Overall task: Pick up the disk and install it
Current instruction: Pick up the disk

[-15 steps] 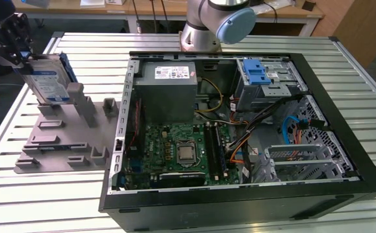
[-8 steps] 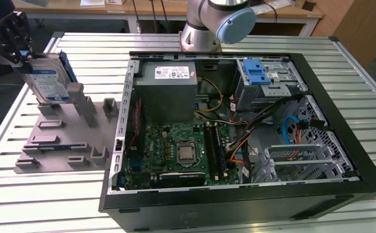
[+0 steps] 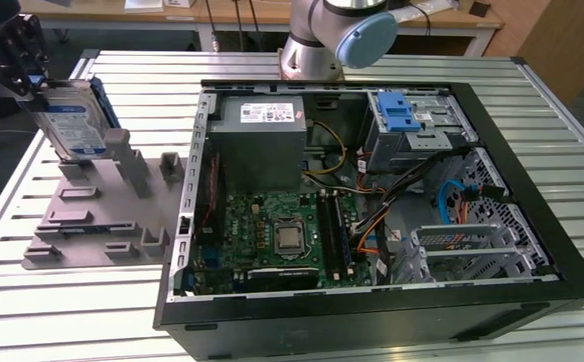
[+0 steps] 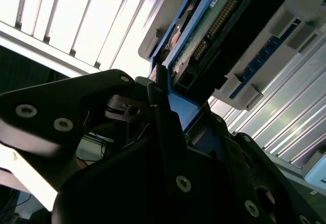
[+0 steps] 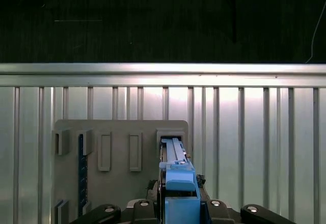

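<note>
the gripper is partly cut off at the exterior view's left edge. its jaws are narrow, clamped on the top end of the disk. the disk stands on edge, long axis near vertical and slightly tilted, label facing the exterior camera. its lower end is at the grey fixture beside the open computer case. whether it sits in a slot is hidden.

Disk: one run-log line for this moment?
gripper: shut on disk | disk: upright at grey rack slot | computer case: open, disk not installed
</note>
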Controlling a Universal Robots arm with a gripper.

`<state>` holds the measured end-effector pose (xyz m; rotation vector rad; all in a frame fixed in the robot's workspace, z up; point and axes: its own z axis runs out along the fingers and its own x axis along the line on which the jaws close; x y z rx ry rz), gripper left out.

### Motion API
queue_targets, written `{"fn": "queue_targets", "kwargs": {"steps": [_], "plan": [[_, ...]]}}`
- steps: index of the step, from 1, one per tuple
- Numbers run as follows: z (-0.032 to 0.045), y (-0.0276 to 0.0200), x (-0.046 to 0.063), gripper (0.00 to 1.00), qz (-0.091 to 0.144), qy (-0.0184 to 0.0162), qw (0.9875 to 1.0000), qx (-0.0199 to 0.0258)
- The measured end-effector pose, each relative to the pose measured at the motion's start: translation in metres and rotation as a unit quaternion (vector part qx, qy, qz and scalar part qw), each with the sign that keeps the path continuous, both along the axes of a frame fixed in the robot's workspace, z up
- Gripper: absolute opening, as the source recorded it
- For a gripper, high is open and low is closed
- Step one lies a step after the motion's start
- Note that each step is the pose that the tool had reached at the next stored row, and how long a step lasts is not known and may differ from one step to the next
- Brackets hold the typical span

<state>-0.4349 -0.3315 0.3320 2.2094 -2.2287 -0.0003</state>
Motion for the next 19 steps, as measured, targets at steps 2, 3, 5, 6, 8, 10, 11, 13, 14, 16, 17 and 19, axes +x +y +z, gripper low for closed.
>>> {"fn": "queue_targets", "kwargs": {"steps": [2,3,5,6,8,10,11,13,14,16,17,19], "plan": [[0.001,0.0,0.0,0.36,0.0,0.0,1.0,0.0],[0.0015,0.0,0.0,0.36,0.0,0.0001,1.0,0.0],[0.0025,0.0,0.0,0.36,0.0,0.0,1.0,0.0],[0.003,0.0,0.0,0.36,0.0,0.0,1.0,0.0],[0.0038,0.0,0.0,0.36,0.0,0.0,1.0,0.0],[0.0045,0.0,0.0,0.36,0.0,0.0,1.0,0.0],[0.0049,0.0,0.0,0.36,0.0,0.0,1.0,0.0],[0.0061,0.0,0.0,0.36,0.0,0.0001,1.0,0.0],[0.0066,0.0,0.0,0.36,0.0,0.0001,1.0,0.0],[0.008,0.0,0.0,0.36,0.0,0.0001,1.0,-0.0001],[0.0088,0.0,0.0,0.36,0.0,0.0001,1.0,-0.0001],[0.0102,0.0,0.0,0.36,0.0,0.0001,1.0,0.0]]}}
